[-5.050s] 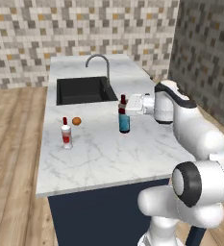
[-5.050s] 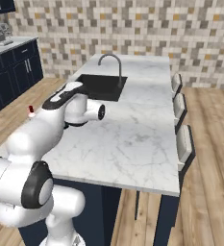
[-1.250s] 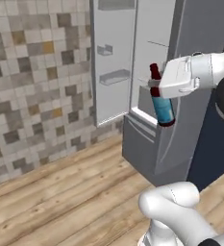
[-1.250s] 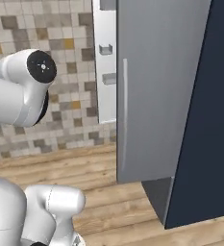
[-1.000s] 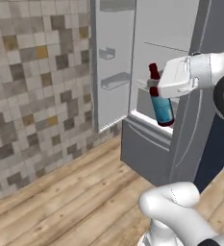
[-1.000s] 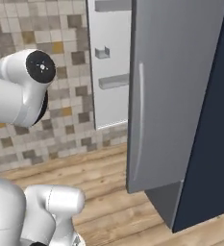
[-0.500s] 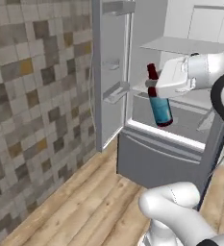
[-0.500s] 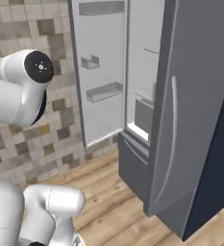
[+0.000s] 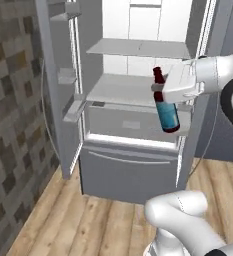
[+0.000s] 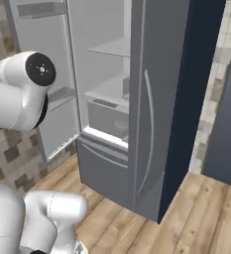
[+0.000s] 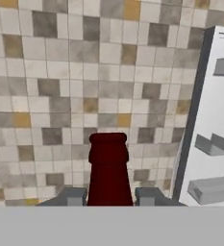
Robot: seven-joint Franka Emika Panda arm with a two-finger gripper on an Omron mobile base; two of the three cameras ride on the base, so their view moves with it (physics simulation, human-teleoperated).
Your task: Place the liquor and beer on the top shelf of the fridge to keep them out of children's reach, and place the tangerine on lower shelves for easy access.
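Since the frames of half a second ago the base has swung round to face the fridge [image 9: 133,165] more squarely, so the whole scene has shifted in both base views; the beer [image 9: 165,105] has stayed in the same hold on the arm throughout.

In the left base view, a mosaic tile wall [image 9: 10,125] runs down the left edge. Next comes the open left fridge door [image 9: 55,85] with its door bins [image 9: 74,110], one above the other. Right of it lies the lit interior: the top shelf [image 9: 138,48] is a wide pale panel, and the lower shelves [image 9: 120,91] sit under it, with a drawer front and the grey freezer drawer below. In front of the right part of the interior the claw [image 9: 160,90] is pinching the beer at its slim neck; the brown bottle hangs tilted, cap leaning left and blue-labelled body down to the right, in the air at about the level of the second shelf, resting on nothing. A wooden floor [image 9: 63,220] spreads below.

In the right base view the right fridge door [image 10: 154,104], with its long handle, stands open and at an angle, hiding part of the shelves.

In the hand view the beer's dark neck [image 11: 108,168] rises between the two fingertips [image 11: 72,196], with tile wall behind and the white door liner at right.
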